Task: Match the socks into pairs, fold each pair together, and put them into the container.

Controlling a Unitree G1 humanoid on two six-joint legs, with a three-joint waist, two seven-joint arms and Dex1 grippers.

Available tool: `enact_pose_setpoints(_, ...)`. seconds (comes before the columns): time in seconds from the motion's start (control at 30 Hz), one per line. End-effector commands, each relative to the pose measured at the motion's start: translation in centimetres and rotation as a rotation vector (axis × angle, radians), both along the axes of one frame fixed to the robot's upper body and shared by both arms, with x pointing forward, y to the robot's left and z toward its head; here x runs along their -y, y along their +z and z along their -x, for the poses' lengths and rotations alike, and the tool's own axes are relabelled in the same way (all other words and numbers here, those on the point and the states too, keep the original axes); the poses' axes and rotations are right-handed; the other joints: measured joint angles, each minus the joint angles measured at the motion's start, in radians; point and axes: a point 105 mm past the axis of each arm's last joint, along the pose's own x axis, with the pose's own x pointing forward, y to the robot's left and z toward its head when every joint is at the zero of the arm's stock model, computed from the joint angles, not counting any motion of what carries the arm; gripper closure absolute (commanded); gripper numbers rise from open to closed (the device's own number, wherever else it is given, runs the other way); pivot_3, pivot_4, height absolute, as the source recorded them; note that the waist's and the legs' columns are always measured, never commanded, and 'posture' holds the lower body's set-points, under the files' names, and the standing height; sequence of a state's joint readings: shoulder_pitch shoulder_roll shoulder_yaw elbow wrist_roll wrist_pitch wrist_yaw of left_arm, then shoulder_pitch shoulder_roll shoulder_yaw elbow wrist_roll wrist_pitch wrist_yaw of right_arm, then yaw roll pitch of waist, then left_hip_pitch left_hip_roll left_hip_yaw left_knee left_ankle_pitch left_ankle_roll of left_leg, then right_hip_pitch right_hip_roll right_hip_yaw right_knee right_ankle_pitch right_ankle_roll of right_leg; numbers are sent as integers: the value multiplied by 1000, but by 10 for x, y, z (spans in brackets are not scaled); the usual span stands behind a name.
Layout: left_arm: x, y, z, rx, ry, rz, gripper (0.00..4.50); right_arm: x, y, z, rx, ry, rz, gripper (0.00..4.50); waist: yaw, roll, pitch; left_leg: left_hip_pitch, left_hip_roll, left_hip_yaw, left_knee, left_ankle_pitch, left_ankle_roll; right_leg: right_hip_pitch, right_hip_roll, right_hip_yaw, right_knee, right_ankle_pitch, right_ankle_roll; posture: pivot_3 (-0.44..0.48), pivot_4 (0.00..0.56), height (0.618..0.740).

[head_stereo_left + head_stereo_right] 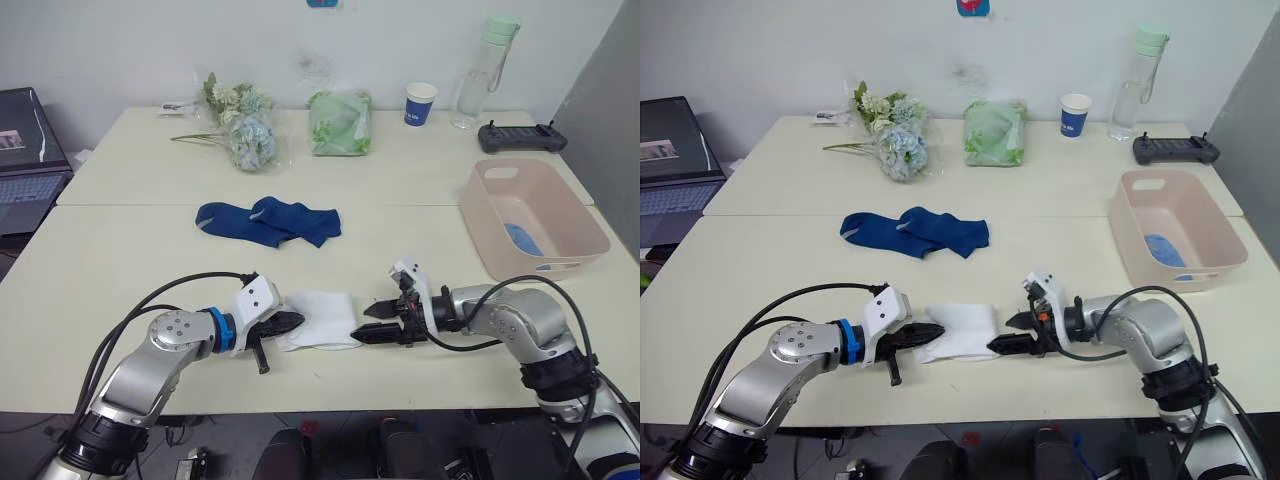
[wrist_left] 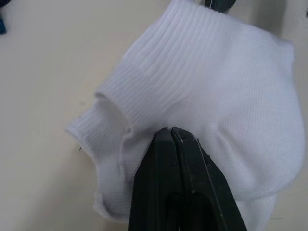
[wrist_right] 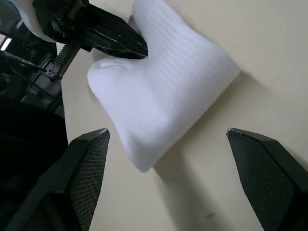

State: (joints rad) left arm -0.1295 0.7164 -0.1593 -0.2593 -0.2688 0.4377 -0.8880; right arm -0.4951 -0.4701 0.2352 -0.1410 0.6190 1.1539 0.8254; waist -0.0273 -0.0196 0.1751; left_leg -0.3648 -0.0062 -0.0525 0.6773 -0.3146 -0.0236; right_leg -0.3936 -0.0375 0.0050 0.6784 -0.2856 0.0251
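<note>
A folded white pair of socks (image 1: 322,320) lies near the table's front edge. My left gripper (image 1: 292,323) is shut on its left end; in the left wrist view the closed fingertips (image 2: 171,134) pinch the white fabric (image 2: 211,91). My right gripper (image 1: 368,323) is open at the pair's right end, and its fingers (image 3: 91,144) stand wide apart in front of the white socks (image 3: 159,91). Two navy socks (image 1: 268,221) lie overlapping at mid-table. The pink container (image 1: 545,265) stands at the right with a light blue sock (image 1: 521,238) inside.
Along the back of the table are a bunch of flowers (image 1: 245,125), a green bag (image 1: 340,122), a paper cup (image 1: 421,103), a water bottle (image 1: 478,85) and a black controller (image 1: 520,137). A laptop (image 1: 25,165) sits off the table's left.
</note>
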Motion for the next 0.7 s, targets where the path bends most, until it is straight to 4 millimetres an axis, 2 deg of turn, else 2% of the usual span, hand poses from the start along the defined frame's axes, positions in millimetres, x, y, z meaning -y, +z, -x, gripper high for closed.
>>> enact_pose_setpoints(0.03, 2, -4, 5, -12, -21, 0, 4500, -14, 3, -2, -57, -2, -54, 340, -1, 0, 0, 0, 0, 0, 0, 0, 0, 0, 0, 0, 0, 0, 0, 0, 150, 740)
enact_pose_setpoints(0.17, 0, 0, 8, -13, -26, 0, 4500, -32, 3, -11, -148, -26, -126, 340, -4, 0, 0, 0, 0, 0, 0, 0, 0, 0, 0, 0, 0, 0, 0, 0, 150, 740)
enact_pose_setpoints(0.27, -1, 1, 9, -12, -24, -1, 4500, -38, 3, -13, -183, -30, -152, 340, -3, 0, 0, 0, 0, 0, 0, 0, 0, 0, 0, 0, 1, 0, 0, 0, 150, 740)
enact_pose_setpoints(0.3, -2, 1, 9, -12, -21, -1, 4500, -41, 4, -14, -194, -34, -160, 507, -2, 0, 0, 0, 0, 0, 0, 0, 0, 0, 0, 0, 0, 0, 0, 0, 150, 740)
enact_pose_setpoints(0.4, -3, 3, 10, -11, -13, 7, 4500, -44, 4, -13, -199, -23, -164, 1269, -3, 0, 0, 0, 0, 0, 0, 0, 0, 0, 0, 0, 0, 0, 0, 0, 150, 740)
enact_pose_setpoints(0.57, -1, 10, 11, -5, -3, 45, 4500, -46, 3, -14, -196, -25, -163, 3109, -3, 0, 0, 0, 0, 0, 0, 0, 0, -1, 0, 0, 0, 0, 0, 0, 150, 740)
enact_pose_setpoints(0.7, 6, 30, 13, 4, -19, 164, 4500, -42, 8, -17, -173, -46, -184, 4454, -3, 0, 0, 0, 0, 0, 0, 0, 0, -1, 0, 0, 1, 0, 0, 0, 150, 740)
